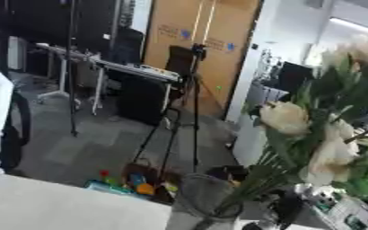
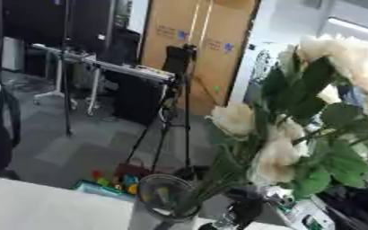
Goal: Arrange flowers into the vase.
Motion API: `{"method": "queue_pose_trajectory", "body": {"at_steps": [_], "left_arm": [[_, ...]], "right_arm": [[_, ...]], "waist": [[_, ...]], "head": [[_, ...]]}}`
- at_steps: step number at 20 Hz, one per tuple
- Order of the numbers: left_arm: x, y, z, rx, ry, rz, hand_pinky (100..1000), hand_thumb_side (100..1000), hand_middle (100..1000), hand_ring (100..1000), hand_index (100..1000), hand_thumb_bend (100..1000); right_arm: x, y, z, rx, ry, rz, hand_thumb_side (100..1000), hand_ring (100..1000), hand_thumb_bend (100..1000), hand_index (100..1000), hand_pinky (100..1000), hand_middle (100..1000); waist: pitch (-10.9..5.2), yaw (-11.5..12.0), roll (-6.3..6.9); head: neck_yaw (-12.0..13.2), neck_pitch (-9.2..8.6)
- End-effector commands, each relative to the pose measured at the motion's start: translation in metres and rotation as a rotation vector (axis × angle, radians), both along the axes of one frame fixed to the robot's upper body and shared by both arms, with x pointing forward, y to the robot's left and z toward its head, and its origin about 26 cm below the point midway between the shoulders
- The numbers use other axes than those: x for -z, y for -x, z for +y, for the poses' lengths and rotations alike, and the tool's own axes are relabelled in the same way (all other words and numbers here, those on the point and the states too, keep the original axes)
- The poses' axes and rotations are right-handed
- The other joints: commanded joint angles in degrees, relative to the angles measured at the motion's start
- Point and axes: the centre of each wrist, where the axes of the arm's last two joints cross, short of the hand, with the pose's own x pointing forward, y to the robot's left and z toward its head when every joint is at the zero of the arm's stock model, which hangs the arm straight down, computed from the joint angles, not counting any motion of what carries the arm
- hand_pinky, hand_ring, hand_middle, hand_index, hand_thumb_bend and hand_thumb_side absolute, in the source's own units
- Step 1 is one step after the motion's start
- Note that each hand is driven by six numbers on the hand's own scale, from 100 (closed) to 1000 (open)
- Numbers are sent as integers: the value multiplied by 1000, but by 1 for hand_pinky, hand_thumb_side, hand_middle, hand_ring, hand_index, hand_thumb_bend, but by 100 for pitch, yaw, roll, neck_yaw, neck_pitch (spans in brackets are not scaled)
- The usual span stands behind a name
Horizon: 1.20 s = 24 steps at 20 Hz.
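Office clutter behind a white counter [image 1: 46, 206]: cream flowers [image 2: 278, 155] lean steeply from the glass vase [image 2: 162, 202], whose tilt could tip it. The right robot hand shows low by the vase, but its state cannot be told.

What may have been the right hand [image 1: 286, 209] showed only as a dark, blurred mass low on the right side of both eye views, just past the far edge of the desk [image 1: 46, 206]. It was too smeared to tell palm from wrist or to say how it was turned. Another dark form lay at the bottom right corner of the right eye view, where the right arm would come in, but it could not be made out as an arm.
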Motion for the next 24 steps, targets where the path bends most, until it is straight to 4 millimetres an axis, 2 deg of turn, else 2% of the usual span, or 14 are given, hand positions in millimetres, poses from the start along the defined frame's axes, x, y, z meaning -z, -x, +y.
{"method": "queue_pose_trajectory", "body": {"at_steps": [1,7,18,19,24], "left_arm": [[-7,3,-2,9,2,-30,696,986,870,671,927,346],[-7,3,-2,4,-2,-33,697,990,872,671,927,340],[-8,3,-1,-4,-17,-39,698,996,874,671,928,329],[-8,3,0,-5,-18,-39,699,996,874,671,928,329],[-8,3,0,-7,-25,-43,699,997,874,671,928,326]], "right_arm": [[-16,11,-18,-141,440,-14,863,1000,709,1000,1000,1000],[-10,11,-26,-123,435,2,867,1000,705,1000,1000,1000],[-5,16,-44,-94,412,24,875,1000,698,1000,1000,1000],[-4,17,-46,-90,409,27,861,1000,718,1000,1000,1000],[-1,20,-55,-75,402,38,877,1000,696,1000,1000,1000]], "waist": [[-108,0,60],[-84,39,60],[-40,114,60],[-39,121,60],[-32,146,60]], "head": [[-7,76],[-26,151],[-32,191],[-34,191],[-55,190]]}}
